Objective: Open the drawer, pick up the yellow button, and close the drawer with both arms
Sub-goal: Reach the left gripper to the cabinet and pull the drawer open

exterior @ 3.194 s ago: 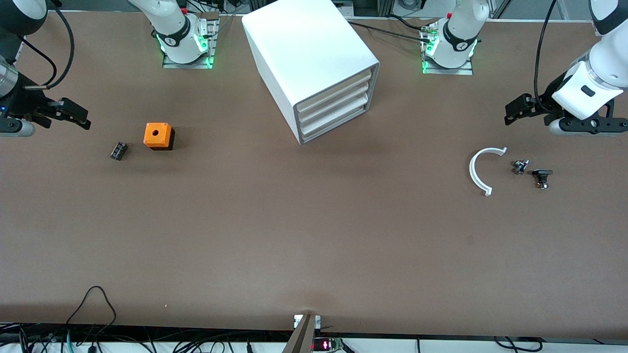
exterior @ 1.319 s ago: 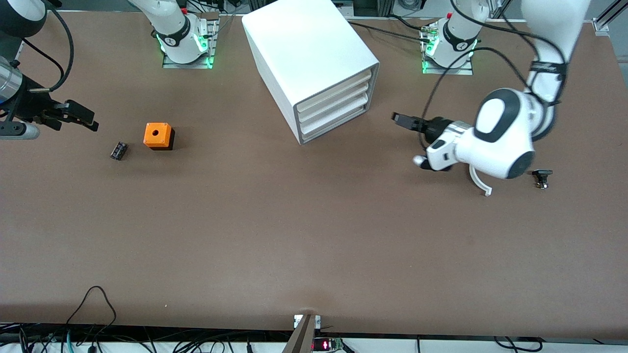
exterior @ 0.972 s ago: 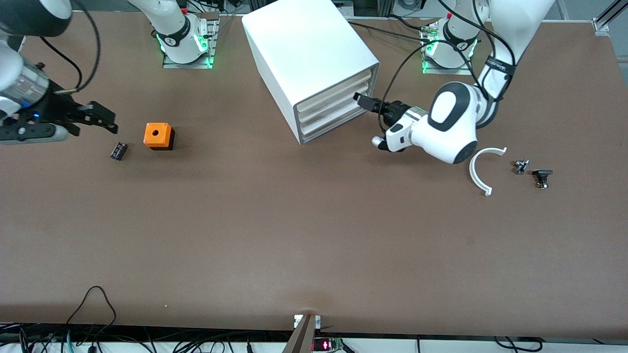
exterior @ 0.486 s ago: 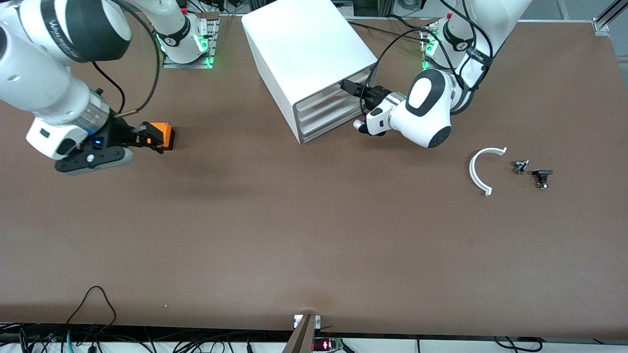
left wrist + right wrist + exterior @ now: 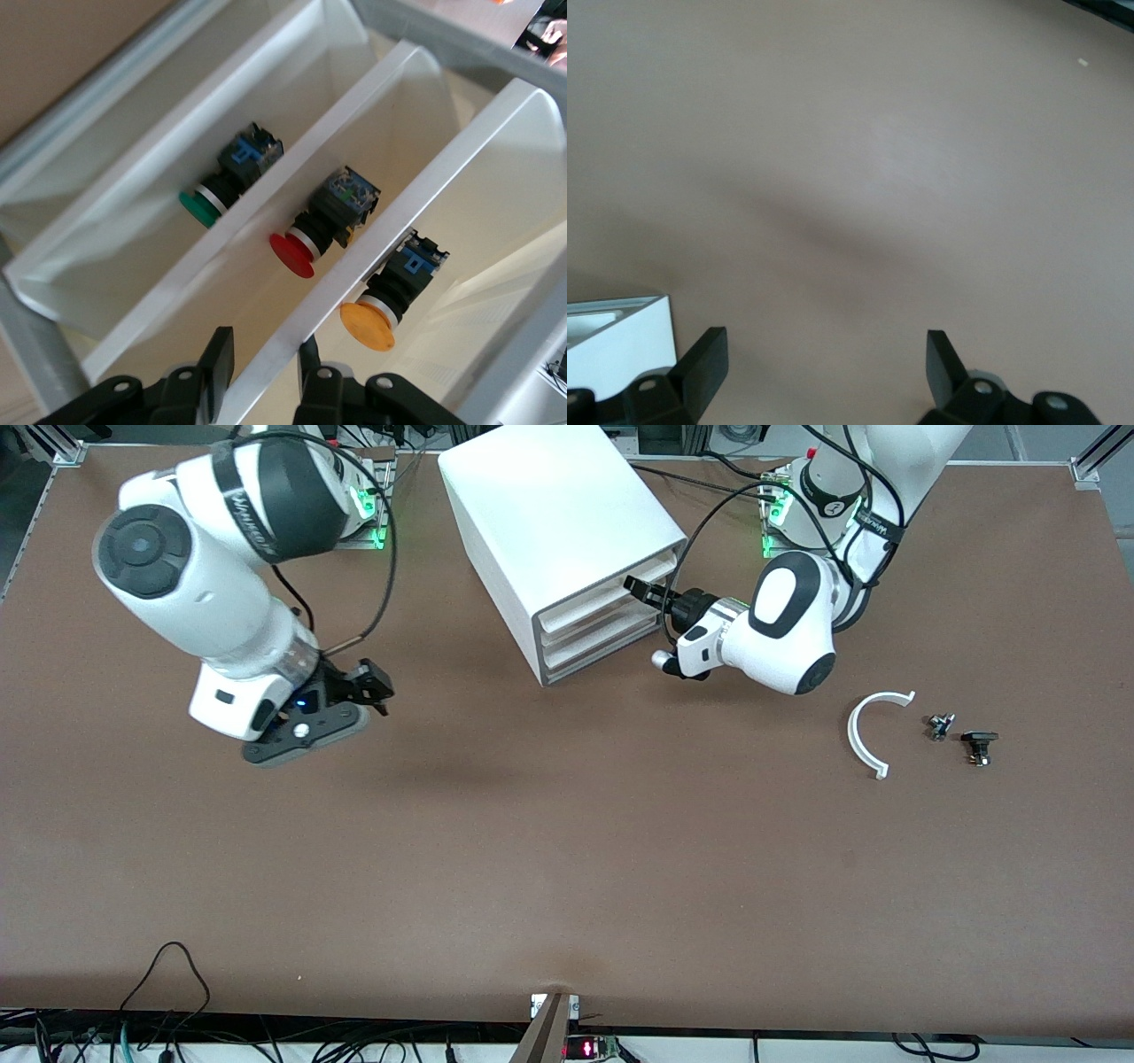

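Black jaws of the left gripper (image 5: 640, 589) (image 5: 262, 372) are closing on the front lip of the drawer (image 5: 602, 577) (image 5: 461, 133), the topmost one in the white cabinet (image 5: 549, 505), and the button (image 5: 394, 288) is lying inside that drawer with its orange cap turned toward the lip. Red-capped (image 5: 323, 221) and green-capped (image 5: 232, 173) buttons are lying in the two drawers below it. Toward the right arm's end, the right gripper (image 5: 376, 686) (image 5: 824, 363) is hanging over bare bench (image 5: 567, 850) with its jaws spread wide, gripping nothing.
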Tool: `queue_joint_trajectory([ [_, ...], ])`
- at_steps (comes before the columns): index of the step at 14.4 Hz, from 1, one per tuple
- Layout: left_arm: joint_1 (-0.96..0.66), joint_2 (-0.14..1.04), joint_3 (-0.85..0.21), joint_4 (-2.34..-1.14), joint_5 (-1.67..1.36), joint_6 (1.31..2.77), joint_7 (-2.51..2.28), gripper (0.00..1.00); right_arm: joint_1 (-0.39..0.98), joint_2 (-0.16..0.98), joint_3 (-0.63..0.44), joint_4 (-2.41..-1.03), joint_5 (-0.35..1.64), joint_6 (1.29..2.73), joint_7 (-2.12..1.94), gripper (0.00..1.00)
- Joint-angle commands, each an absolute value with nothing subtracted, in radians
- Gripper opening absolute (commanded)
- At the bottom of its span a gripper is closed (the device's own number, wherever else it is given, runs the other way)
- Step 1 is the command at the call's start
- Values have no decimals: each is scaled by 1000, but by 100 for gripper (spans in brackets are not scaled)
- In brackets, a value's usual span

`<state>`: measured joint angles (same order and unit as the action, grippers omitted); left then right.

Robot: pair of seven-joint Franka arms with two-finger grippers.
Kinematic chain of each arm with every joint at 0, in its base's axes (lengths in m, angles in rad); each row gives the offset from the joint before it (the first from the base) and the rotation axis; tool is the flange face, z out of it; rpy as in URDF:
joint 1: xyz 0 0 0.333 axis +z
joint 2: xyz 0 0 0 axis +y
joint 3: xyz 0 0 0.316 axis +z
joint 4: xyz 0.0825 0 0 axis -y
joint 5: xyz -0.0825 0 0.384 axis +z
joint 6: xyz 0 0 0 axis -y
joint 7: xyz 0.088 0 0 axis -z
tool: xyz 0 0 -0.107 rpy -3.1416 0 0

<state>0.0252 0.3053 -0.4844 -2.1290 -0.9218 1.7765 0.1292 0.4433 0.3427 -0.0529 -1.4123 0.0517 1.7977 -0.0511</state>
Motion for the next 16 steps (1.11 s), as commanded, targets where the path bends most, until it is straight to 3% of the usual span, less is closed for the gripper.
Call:
queue_joint_trajectory([
  [1, 63, 284, -404, -2094, -876, 1801, 118, 0, 500, 390, -51, -1345, 64, 1782, -71, 99],
  [5, 71, 284, -336, -2033, -874, 1813, 123, 0, 549, 405, -48, -1341, 66, 1870, -87, 99],
  [6, 71, 282, -334, -2025, -874, 1834, 121, 7, 580, 411, -48, -1339, 64, 1891, -124, 99],
  [7, 72, 276, -334, -2028, -867, 1842, 124, 99, 619, 428, -48, -1335, 63, 1929, -177, 99],
  [11, 109, 206, -334, -2026, -774, 1946, 123, 100, 730, 526, -48, -1203, 66, 1970, -236, 99],
  [16, 170, 37, -215, -1979, -622, 1996, 118, 100, 862, 629, -51, -1118, 58, 1980, -340, 99],
])
